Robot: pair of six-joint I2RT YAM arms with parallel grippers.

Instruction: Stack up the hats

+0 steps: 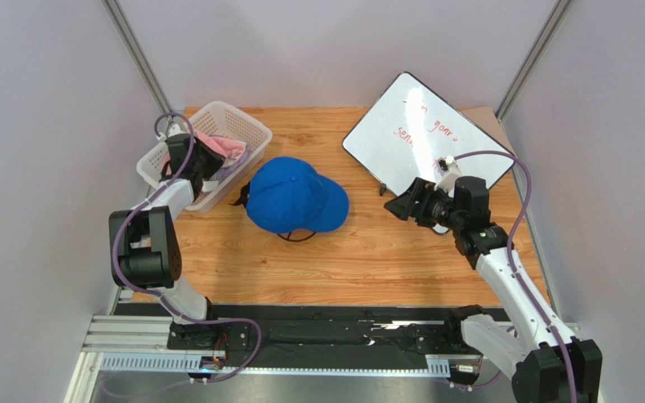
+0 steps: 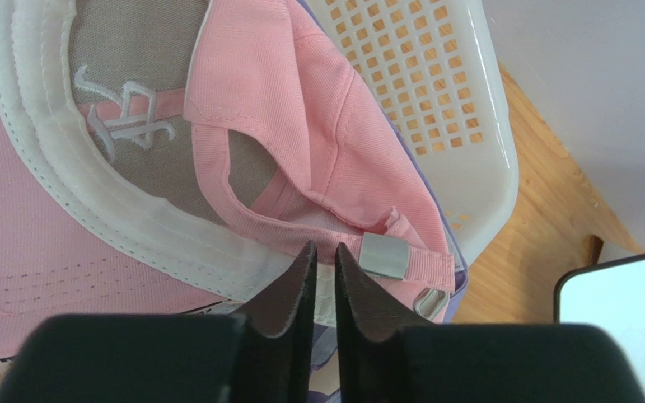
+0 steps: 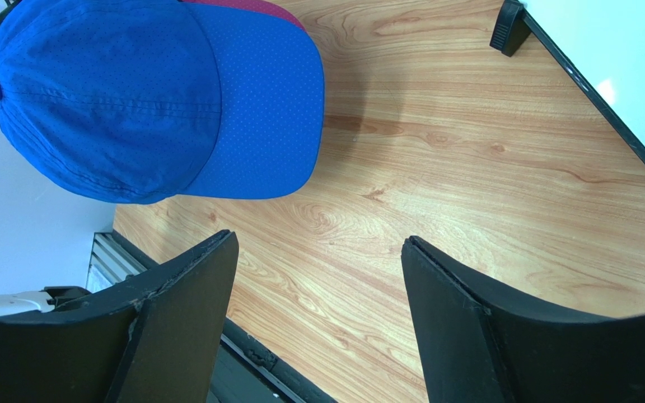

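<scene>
Top external: left arm (image 1: pixel 170 197) over basket (image 1: pixel 246 126), left fingers (image 2: pixel 288 294) tight on pink cap (image 2: pixel 301 109); right fingers (image 3: pixel 174 302) apart.

A light pink cap (image 2: pixel 301 109) is seen upturned, grey lining and white sweatband exposed, its rear edge pinched by the left gripper (image 2: pixel 323 252); a lavender cap (image 2: pixel 464 281) is glimpsed beneath it; a royal blue cap (image 3: pixel 132 92) is set crown-up ahead of the right gripper (image 3: pixel 319 238), apart from it; a magenta cap (image 3: pixel 246 7) is mostly covered beneath it.

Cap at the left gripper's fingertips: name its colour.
The cap is light pink, clearest in the left wrist view.
</scene>
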